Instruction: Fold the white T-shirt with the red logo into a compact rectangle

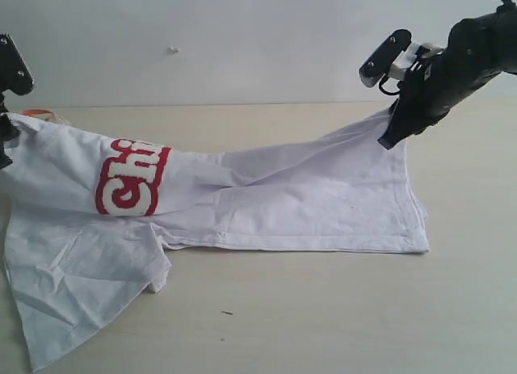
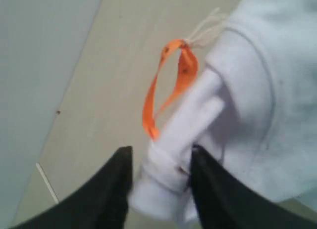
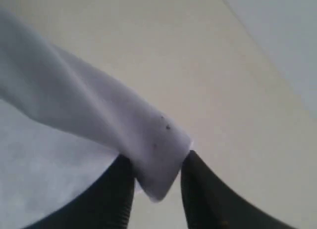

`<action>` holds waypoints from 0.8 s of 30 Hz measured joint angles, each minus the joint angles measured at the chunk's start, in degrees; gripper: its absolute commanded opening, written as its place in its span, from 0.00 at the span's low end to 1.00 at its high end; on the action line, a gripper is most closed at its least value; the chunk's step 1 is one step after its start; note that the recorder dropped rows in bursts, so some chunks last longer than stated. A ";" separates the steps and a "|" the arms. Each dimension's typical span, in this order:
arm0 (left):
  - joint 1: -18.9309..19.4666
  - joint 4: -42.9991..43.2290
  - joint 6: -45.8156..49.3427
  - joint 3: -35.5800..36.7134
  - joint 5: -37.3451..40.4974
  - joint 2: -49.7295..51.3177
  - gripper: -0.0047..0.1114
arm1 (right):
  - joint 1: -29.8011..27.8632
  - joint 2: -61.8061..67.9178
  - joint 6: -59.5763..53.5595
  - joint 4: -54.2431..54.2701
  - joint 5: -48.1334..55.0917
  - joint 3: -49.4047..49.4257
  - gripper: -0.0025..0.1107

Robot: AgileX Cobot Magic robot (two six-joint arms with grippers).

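Slack white T-shirt (image 1: 307, 204) cloth is draped across the table (image 1: 339, 317), red logo (image 1: 129, 180) showing, pinched near the neck by the left gripper (image 2: 161, 159) and at a corner by the right gripper (image 3: 158, 162); both ends should be carried over evenly and held taut.

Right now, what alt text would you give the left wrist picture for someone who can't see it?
Close up, a black claw pinches a bunched fold of a white T-shirt. An orange tag loop sticks out of the cloth just beyond the claw, with a beige table and a pale wall behind.
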 measured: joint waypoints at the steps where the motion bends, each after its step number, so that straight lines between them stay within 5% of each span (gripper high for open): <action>1: 0.00 0.15 -0.22 0.00 -2.39 0.88 0.69 | 0.00 0.33 2.39 -1.52 -2.35 0.00 0.44; 7: 0.10 0.14 -6.73 0.00 -13.30 1.99 0.71 | 0.00 0.64 22.24 -13.44 -5.72 -2.77 0.40; 14: 0.45 0.27 -14.09 0.00 -15.26 -1.59 0.69 | 0.00 0.64 38.17 -20.07 6.57 -12.03 0.47; 18: 0.58 0.27 -17.64 0.00 -13.32 -3.42 0.67 | -0.11 0.64 37.82 -16.59 11.67 -15.25 0.40; 20: 0.58 0.27 -19.77 0.00 -11.29 -4.08 0.57 | -0.11 0.64 36.28 -14.12 13.81 -16.65 0.26; 21: 0.58 0.27 -21.03 0.00 -10.38 -4.34 0.39 | -0.11 0.64 35.18 -12.54 14.65 -17.08 0.08; 22: 0.58 0.27 -24.21 0.00 -7.07 -5.08 0.30 | -0.11 0.64 30.43 -7.93 16.80 -17.59 0.02; 24: 0.58 0.27 -26.14 0.00 -2.41 -5.64 0.04 | -0.11 0.64 23.75 -1.88 19.43 -17.72 0.02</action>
